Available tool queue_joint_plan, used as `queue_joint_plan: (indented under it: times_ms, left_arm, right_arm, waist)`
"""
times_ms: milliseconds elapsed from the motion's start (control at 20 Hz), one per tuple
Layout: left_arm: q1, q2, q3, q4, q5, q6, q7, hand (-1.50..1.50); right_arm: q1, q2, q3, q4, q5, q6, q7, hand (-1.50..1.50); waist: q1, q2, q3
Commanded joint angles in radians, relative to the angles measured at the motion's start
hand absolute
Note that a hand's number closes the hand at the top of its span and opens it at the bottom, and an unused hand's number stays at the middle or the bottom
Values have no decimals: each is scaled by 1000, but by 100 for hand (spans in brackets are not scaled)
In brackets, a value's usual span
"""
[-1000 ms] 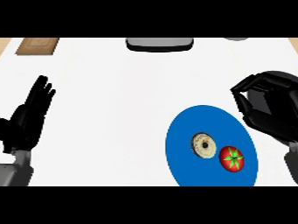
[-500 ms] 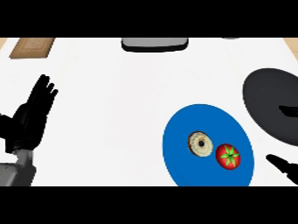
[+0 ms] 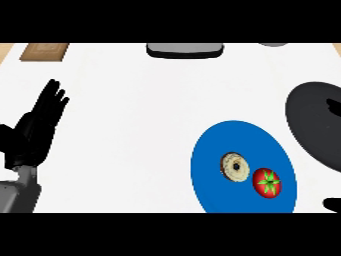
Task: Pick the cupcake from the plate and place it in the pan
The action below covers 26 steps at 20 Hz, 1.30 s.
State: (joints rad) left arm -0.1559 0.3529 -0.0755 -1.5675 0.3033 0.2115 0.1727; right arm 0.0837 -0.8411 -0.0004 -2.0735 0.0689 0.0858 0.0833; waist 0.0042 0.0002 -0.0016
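Now: cupcake [image 3: 235,167] on blue plate [image 3: 210,170], beside tomato [image 3: 267,182]. Right hand [image 3: 340,204] barely showing at lower right, nearer, fingers unreadable. Pan [image 3: 313,125] just right. Left hand [image 3: 36,125] spread, resting far left.

Blue plate [image 3: 210,170], black pan [image 3: 313,125]

Matt black pan [image 3: 322,131]; smooth blue plate [image 3: 212,175]; wooden board [image 3: 44,51].

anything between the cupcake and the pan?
Head view: the tomato sits just right of the cupcake on the blue plate; past the plate's rim, only a thin strip of bare white counter, then the pan.
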Motion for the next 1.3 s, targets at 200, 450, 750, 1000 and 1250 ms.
queue_joint_plan:
  times_ms: [200,450,750,1000,1250]
  left_arm:
    - [-92,-11,12,52,-16,-6,25,0]
    - [-40,-47,-40,23,-47,2,9,0]
    - [0,-35,21,23,-36,-19,-12,0]
    - [14,-17,48,3,-23,-61,0,0]
    - [27,-50,41,10,-64,-37,-15,0]
  right_arm:
    - [-291,-62,203,40,127,170,292,-150]
    - [-345,-62,370,53,110,354,453,-150]
    - [-473,37,421,54,37,536,638,-150]
    - [-455,97,524,-26,189,576,726,-150]
    - [-486,154,541,-69,245,642,853,-150]
  waist:
    - [22,7,0]
    - [35,7,-2]
    - [8,0,0]
    - [0,-1,0]
    - [0,-2,1]
